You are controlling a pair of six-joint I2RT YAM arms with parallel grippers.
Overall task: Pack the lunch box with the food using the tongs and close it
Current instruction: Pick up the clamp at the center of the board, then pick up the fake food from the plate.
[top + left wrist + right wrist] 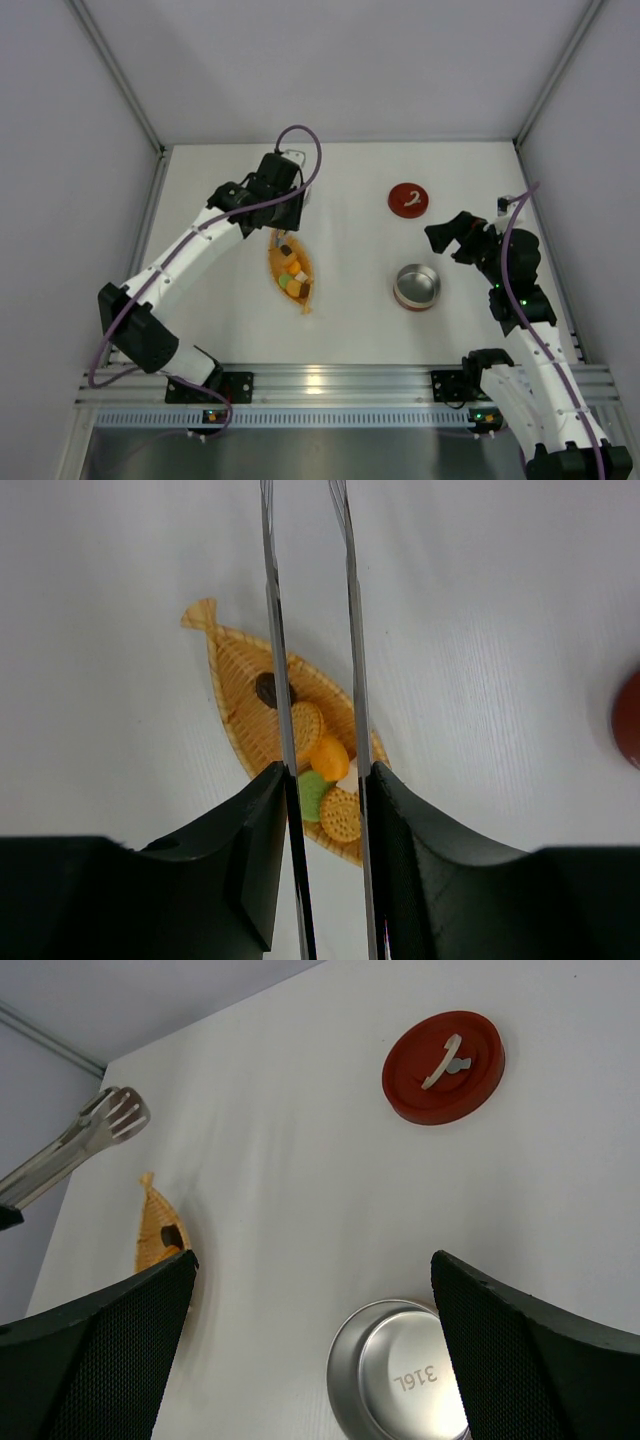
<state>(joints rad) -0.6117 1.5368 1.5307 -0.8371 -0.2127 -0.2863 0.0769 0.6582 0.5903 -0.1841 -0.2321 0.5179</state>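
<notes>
View: left wrist
Left gripper (328, 775): clamped from outside on both arms of long thin silver metal tongs (275, 660); arms near parallel, narrow gap between.
Dish: orange woven leaf-shaped dish (235, 695) on white table (500, 630), under the tongs.
Food: small brown, tan, orange and green pieces (330, 757), all in the dish, bunched at its near end.
View: right wrist
Right gripper (312, 1260): spread wide, holding nothing.
Lunch box: small round shiny steel tin (400, 1380) upright just below the fingers; flat red round lid with white squiggle (443, 1067) lying beyond, well apart.
View: top external
Tin and lid: right half of table, lid nearer the far edge.
Room: broad bare strip of table between dish and tin; grey walls (60, 120) along left, far and right edges.
</notes>
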